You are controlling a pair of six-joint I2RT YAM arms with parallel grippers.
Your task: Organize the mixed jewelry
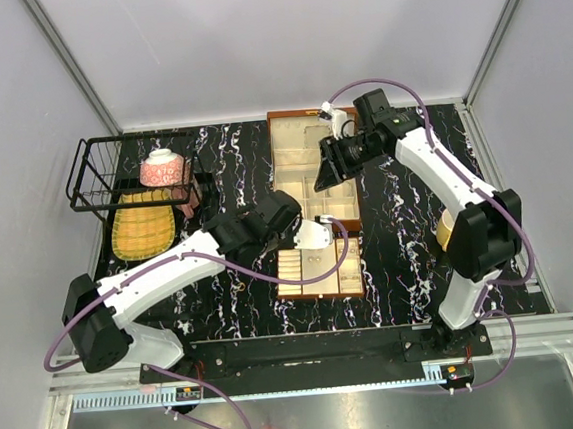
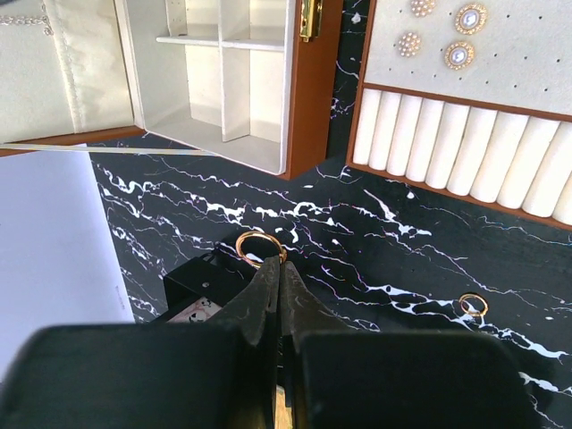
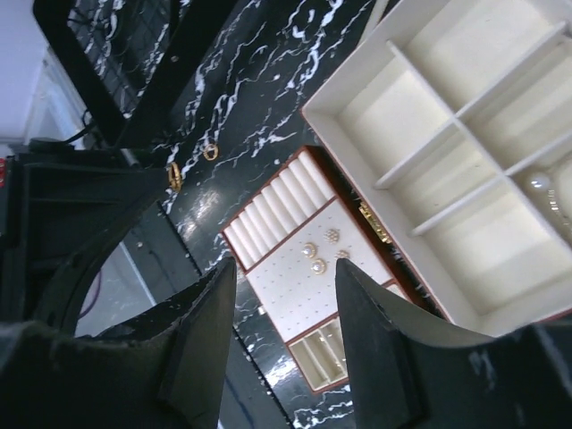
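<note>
A black marble tabletop (image 1: 222, 165) was seen beneath both arms, with an open brown jewelry box (image 1: 292, 159) set toward 12 o'clock. The left gripper (image 2: 275, 266) was closed tight, a gold ring (image 2: 259, 234) seemingly pinched at its tips. A second gold ring (image 2: 474, 298) lay at its 7 o'clock. The right gripper (image 3: 284, 273) was held half-parted over the box, gripping nothing.

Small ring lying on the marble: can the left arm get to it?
Probably yes: the small ring lies on bare marble close beside the left gripper, nothing between, though its jaws are shut.
</note>
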